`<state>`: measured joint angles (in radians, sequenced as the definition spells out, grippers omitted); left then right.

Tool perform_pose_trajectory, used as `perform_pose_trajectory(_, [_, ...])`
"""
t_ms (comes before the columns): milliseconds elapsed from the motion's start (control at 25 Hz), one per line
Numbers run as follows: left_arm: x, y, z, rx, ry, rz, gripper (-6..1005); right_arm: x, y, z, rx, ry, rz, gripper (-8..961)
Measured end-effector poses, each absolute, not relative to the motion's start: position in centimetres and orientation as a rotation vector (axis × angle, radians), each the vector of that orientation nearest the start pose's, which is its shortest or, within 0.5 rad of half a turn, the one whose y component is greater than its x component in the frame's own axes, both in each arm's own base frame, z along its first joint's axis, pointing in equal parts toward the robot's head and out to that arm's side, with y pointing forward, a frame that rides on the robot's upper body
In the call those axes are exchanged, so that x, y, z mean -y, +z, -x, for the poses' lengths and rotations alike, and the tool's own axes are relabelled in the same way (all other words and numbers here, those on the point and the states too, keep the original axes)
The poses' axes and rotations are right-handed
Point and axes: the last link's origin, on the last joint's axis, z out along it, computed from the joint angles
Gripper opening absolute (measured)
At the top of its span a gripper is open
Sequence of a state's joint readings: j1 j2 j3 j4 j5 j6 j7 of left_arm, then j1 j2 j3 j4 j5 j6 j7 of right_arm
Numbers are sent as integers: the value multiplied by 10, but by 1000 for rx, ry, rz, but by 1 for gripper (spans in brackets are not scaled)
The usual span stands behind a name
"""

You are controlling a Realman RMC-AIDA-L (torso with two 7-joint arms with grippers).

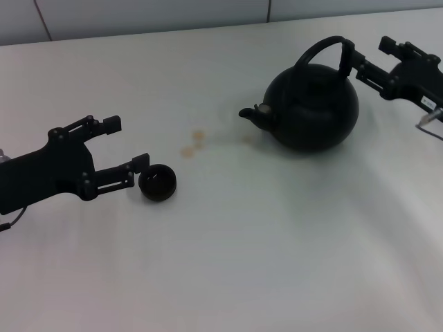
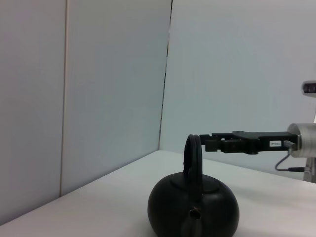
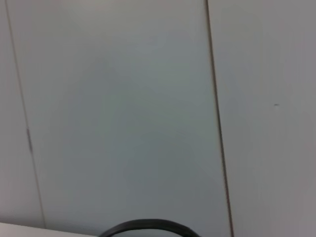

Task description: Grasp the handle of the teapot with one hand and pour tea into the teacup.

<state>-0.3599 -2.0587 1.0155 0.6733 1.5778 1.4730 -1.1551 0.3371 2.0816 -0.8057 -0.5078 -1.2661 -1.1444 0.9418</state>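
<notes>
1. Two grippers are at work: the right gripper (image 1: 349, 55) reaches in from the far right, its fingers at the top of the handle (image 1: 324, 46); whether they pinch it I cannot tell
2. The teapot (image 1: 313, 105) sits on the white surface (image 1: 277, 242), spout (image 1: 252, 115) pointing toward the left arm's side
3. The left gripper (image 1: 127, 145) is raised well above the surface, fingers spread, the nearer finger clear of the teacup (image 1: 157, 183)
4. Small brownish stains (image 1: 194, 142) mark the surface between teacup and teapot
</notes>
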Motion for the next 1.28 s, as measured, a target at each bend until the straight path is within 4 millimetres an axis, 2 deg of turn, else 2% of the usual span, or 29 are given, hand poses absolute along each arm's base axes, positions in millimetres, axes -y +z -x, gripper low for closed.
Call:
perform_pose_trajectory(440, [-306, -6, 266, 391, -836, 2621, 859, -299, 30, -334, -605, 875, 2010, 697])
perform_pose_trajectory(600, [-304, -8, 265, 392, -845, 2628, 859, -280, 26, -325, -480, 915, 2128, 692])
perform_pose_trajectory(1000, [-295, -8, 262, 378, -899, 2662, 859, -272, 14, -296, -273, 948, 2427, 693])
perform_pose_trajectory(1280, [-291, -9, 263, 380, -905, 2673, 859, -277, 14, -282, -191, 973, 2486, 693])
